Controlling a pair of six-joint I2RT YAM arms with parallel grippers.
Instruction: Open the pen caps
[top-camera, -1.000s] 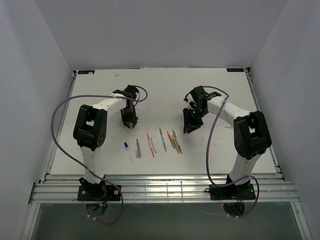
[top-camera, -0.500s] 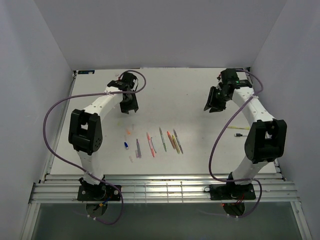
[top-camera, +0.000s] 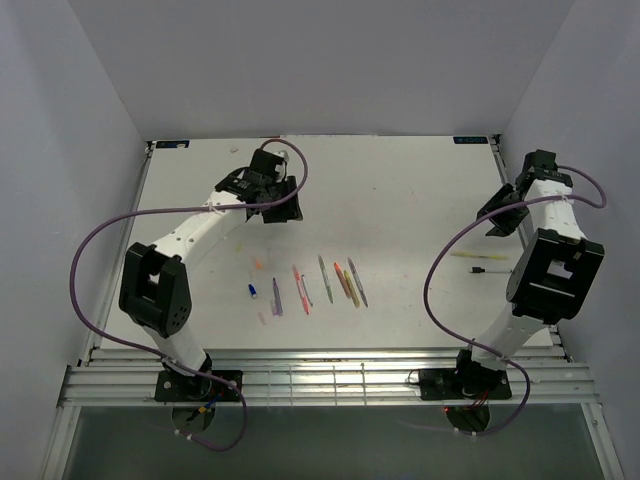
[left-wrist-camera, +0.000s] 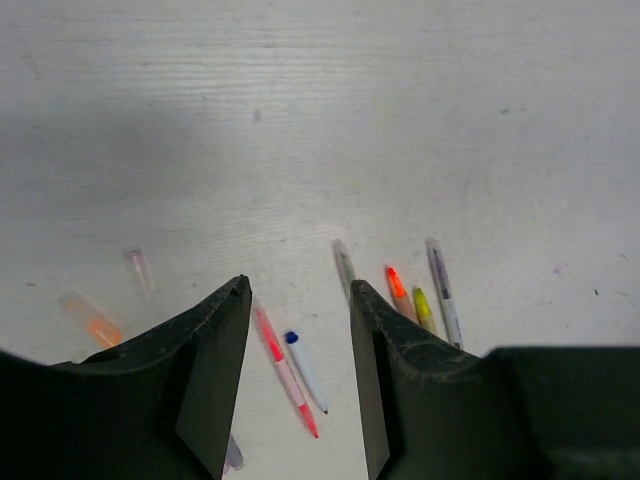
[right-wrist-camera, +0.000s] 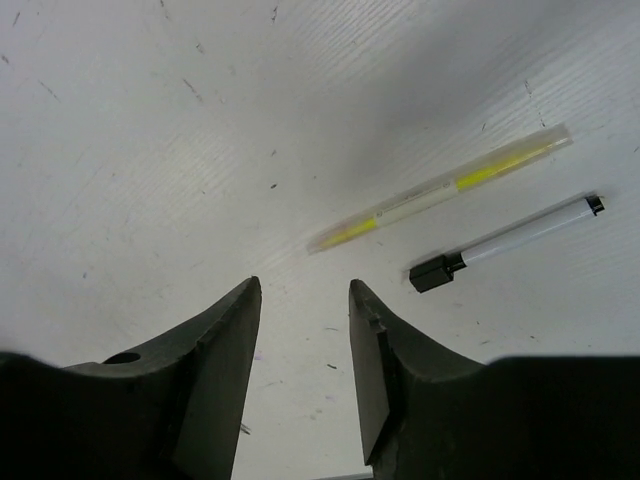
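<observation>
Top external view: nearest the arm bases lies the row of pens (top-camera: 300, 288), long axes running near-to-far, with loose pen caps (top-camera: 253, 290) just left of it. Well right of the row, a yellow pen (right-wrist-camera: 440, 188) and a black-capped marker (right-wrist-camera: 505, 240) lie side by side, crosswise to the row. The black cap (right-wrist-camera: 432, 272) looks seated, on the end that seems to point toward the row. Beyond the row hovers the left gripper (left-wrist-camera: 298, 290), fingers apart and empty. The right gripper (right-wrist-camera: 303, 288), likewise spread and empty, hangs far right of the row and is by far the nearer to that cap.
</observation>
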